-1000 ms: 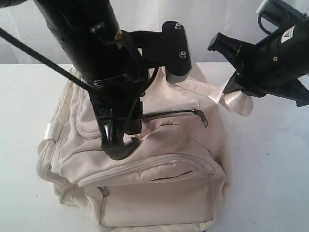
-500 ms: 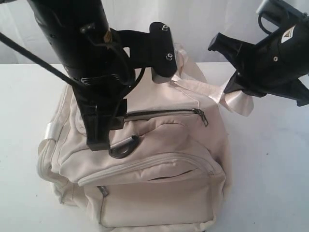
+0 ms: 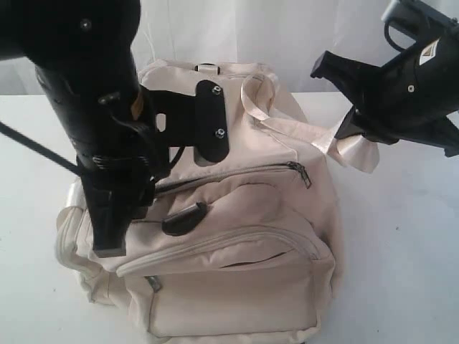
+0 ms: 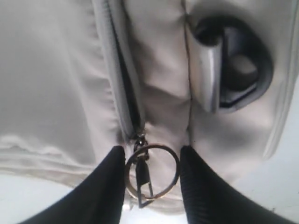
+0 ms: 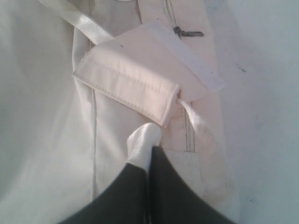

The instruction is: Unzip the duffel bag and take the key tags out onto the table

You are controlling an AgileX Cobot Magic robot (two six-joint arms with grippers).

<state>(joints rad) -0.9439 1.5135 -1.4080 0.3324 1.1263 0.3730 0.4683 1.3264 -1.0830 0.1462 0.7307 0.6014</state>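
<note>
— Where is the duffel bag (image 3: 237,287)?
— On the white table (image 3: 401,236), about mid-view from the exterior camera, with its pocketed face turned up and toward the lens. The key tags show in no view; I take it they are inside.
— So which step is this?
— The unzipping, I'd say. The upper zip (image 3: 229,174) shows as a dark slit across the bag. In the left wrist view the left gripper (image 4: 152,150) has its fingers set against either side of the zip's ring pull (image 4: 141,176), closed down to the ring's width and apparently holding it.
— And the other arm?
— The right gripper (image 5: 147,156) is pinched shut on the shiny strap handle (image 5: 142,137), up at the bag's far right corner. That looks like bracing.
— What does the next move need?
— A pull along the zip line rather than upward, with the strap held taut so the soft fabric doesn't bunch and follow the slider. The ring could slip from the fingers if the pull goes off-line. After that, the opening has to gape enough for a reach inside.
— Which way does the bag run?
— The zip runs left to right across the exterior view, rising a little toward the right, and I judge the bag's long axis goes with it. The handles lie on the far side, and a dark D-ring (image 3: 184,218) rests just below the zip
</note>
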